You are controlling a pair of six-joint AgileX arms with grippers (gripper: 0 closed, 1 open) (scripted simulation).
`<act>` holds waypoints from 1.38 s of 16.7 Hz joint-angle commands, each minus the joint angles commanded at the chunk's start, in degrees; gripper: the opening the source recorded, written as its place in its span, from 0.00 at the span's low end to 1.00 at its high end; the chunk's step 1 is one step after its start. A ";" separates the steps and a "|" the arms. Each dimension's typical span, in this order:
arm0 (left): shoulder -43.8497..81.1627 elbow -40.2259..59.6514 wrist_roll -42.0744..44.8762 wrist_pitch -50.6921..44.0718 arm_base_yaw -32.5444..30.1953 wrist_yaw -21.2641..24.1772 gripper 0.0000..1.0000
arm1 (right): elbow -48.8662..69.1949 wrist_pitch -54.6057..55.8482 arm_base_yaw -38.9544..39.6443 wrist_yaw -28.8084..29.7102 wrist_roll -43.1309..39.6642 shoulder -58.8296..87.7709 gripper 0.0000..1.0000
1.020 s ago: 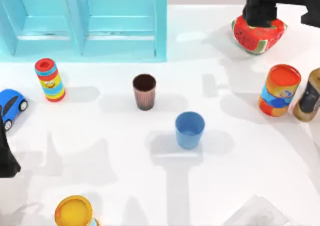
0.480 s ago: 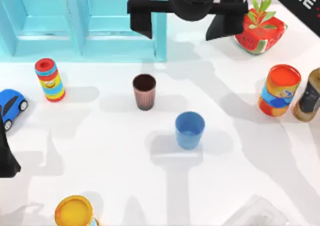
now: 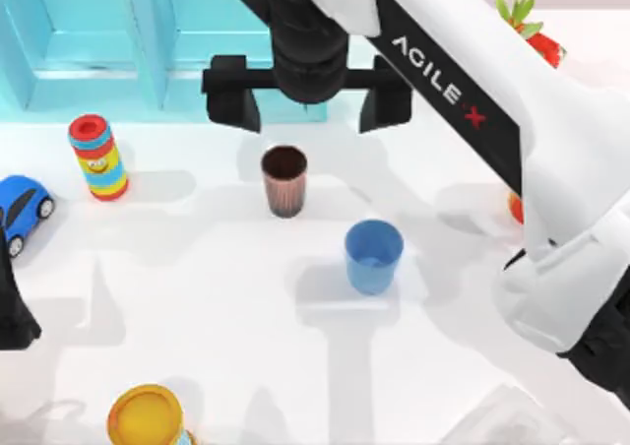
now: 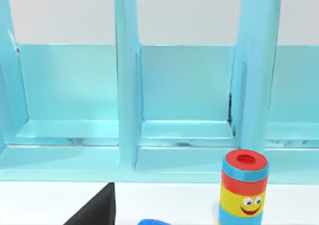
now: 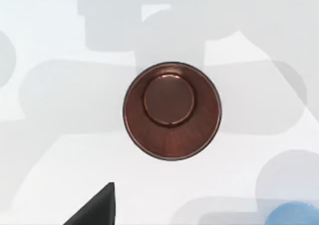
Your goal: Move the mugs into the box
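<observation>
The right gripper (image 3: pixel 307 100) is held spread above the brown mug (image 3: pixel 284 180), near the table's far edge, presumably for grasping.

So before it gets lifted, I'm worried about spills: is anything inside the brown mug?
Nothing: the right wrist view looks straight into the brown mug and shows its bare bottom. The right claw hangs open above it. What lies under the mug is covered.

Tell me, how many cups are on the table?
2: the brown cup below the right gripper, and the blue cup nearer centre. The arm may hide others.
</observation>
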 joint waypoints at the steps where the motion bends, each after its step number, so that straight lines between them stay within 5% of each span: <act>1: 0.00 0.00 0.00 0.00 0.00 0.00 1.00 | 1.51 -0.58 0.18 0.26 0.35 1.17 1.00; 10: 0.00 0.00 0.00 0.00 0.00 0.00 1.00 | 3.34 -0.78 -0.07 0.36 0.33 2.92 1.00; 23: 0.00 0.00 0.00 0.00 0.00 0.00 1.00 | 22.84 0.03 -1.92 0.28 -1.62 22.82 1.00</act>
